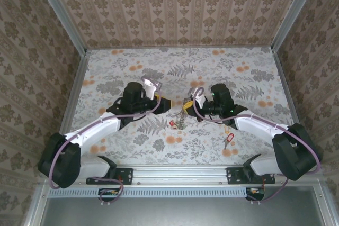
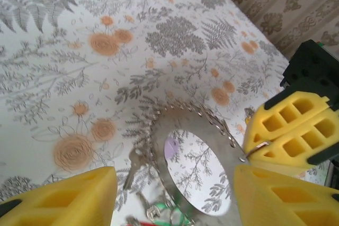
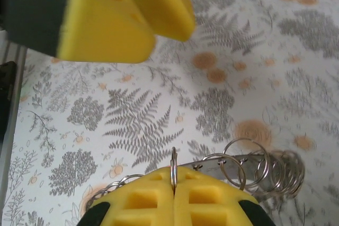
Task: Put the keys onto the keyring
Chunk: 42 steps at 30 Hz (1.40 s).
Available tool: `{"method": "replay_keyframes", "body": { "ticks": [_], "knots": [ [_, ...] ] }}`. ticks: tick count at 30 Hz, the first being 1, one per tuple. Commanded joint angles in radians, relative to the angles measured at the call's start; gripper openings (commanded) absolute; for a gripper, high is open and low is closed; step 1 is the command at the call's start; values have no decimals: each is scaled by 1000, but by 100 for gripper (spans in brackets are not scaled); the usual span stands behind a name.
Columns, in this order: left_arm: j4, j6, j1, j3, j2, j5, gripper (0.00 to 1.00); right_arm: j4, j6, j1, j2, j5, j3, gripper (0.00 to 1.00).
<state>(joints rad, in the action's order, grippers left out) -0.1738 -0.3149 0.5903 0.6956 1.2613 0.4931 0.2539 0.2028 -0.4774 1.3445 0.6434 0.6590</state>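
The keyring [image 2: 229, 154] is a flat silvery hoop with small split rings [image 3: 249, 165] along its rim, held up over the table between the two arms. My right gripper [image 3: 174, 177] is shut on one of those small rings at the hoop's edge; in the left wrist view its yellow fingers [image 2: 291, 130] clamp the wire. My left gripper [image 2: 175, 175] is open, both fingers still short of the hoop. A silver key [image 2: 135, 165] and a green tag [image 2: 177, 216] hang under the hoop, and a purple tag [image 2: 170, 146] shows through its hole. The bunch of keys [image 1: 176, 124] hangs below the grippers.
A key with a red tag [image 1: 229, 140] and one with a yellow tag [image 1: 226, 128] lie on the floral table near the right arm. Wallpapered walls [image 1: 175, 3] close in the table on three sides. The metal rail [image 1: 180, 174] with the arm bases runs along the near edge.
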Motion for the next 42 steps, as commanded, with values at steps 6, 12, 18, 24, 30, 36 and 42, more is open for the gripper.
{"method": "replay_keyframes", "body": {
  "ticks": [6, 12, 18, 24, 30, 36, 42],
  "knots": [
    [-131, 377, -59, -14, -41, 412, 48, 54, 205, 6, -45, 150, 40, 0],
    [-31, 575, -54, 24, -27, 480, 40, 10, 280, 12, -24, 176, 56, 0],
    [-10, 686, -27, 40, 27, 447, 40, -28, 318, 33, 20, 215, 104, 0],
    [-96, 734, 5, 36, 72, 377, 35, -115, 369, 40, 73, 256, 160, 0],
    [-115, 746, 11, 67, 120, 389, 31, -173, 372, 41, 98, 255, 195, 0],
    [-111, 762, 16, 83, 147, 389, 30, -202, 395, 42, 94, 251, 194, 0],
    [-55, 797, 23, 111, 169, 389, 19, -196, 401, 42, 101, 269, 197, 0]
  ]
}}
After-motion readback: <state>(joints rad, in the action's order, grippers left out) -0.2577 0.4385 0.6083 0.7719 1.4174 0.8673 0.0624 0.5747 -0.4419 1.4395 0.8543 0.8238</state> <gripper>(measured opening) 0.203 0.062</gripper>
